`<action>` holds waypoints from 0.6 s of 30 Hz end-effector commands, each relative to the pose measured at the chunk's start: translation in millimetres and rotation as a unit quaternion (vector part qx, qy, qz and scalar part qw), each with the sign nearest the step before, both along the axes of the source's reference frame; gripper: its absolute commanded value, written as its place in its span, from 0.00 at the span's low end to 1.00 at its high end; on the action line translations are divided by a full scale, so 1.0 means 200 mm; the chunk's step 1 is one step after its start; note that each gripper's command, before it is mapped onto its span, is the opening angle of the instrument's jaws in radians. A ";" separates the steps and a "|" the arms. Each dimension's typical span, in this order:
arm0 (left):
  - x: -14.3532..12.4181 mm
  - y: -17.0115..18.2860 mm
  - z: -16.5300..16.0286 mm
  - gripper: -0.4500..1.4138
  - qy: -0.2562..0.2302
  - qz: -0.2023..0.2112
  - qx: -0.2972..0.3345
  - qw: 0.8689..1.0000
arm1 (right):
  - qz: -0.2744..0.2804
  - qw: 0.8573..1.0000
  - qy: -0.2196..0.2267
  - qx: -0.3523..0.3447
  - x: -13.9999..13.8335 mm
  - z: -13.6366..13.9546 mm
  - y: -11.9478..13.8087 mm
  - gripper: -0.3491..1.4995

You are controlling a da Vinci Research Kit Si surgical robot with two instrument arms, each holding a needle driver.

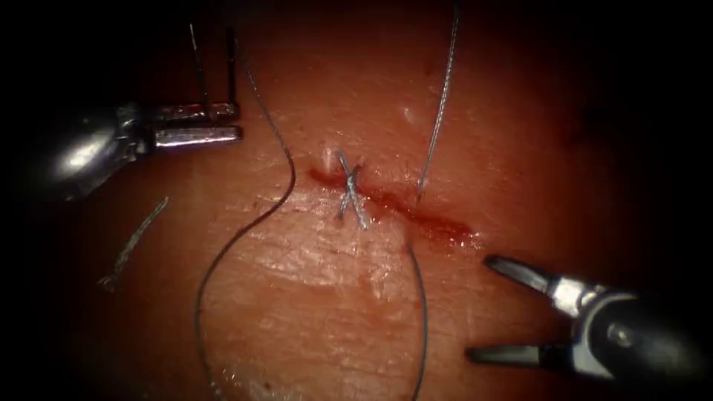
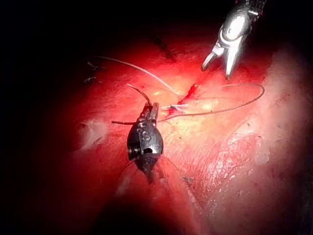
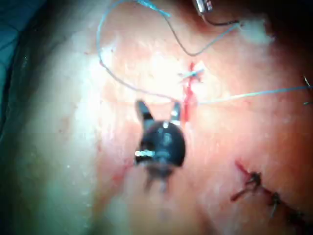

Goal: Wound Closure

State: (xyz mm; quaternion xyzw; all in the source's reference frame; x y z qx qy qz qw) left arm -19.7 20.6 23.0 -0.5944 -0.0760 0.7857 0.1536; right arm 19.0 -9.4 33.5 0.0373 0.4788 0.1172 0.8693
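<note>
Left tool grips the needle; right tool spread and empty

Endoscope: left tool (image 1: 223,122) clamps the dark needle (image 1: 232,67) left of the cut (image 1: 416,212); right tool (image 1: 486,308) gapes, holding nothing. Left wrist: thread (image 2: 230,105) looks limp, slippery. Right wrist: knot (image 3: 193,74) sits on tissue (image 3: 73,147).

No readable text, labels, brands, nos. or signs in any view but an S-like mark on the left tool's body: nothing legible on thread or tissue.
</note>
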 end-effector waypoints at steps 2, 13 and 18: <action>-0.003 0.001 0.003 0.00 0.000 0.000 -0.001 1.000 | 0.005 1.000 -0.001 -0.016 0.006 0.015 0.004 0.72; -0.003 0.000 0.004 0.00 0.002 0.000 -0.002 1.000 | -0.005 0.999 -0.012 -0.048 0.014 0.032 0.002 0.73; -0.003 0.000 0.004 0.00 0.002 -0.001 -0.002 1.000 | -0.011 0.999 -0.006 -0.042 0.021 0.031 0.002 0.52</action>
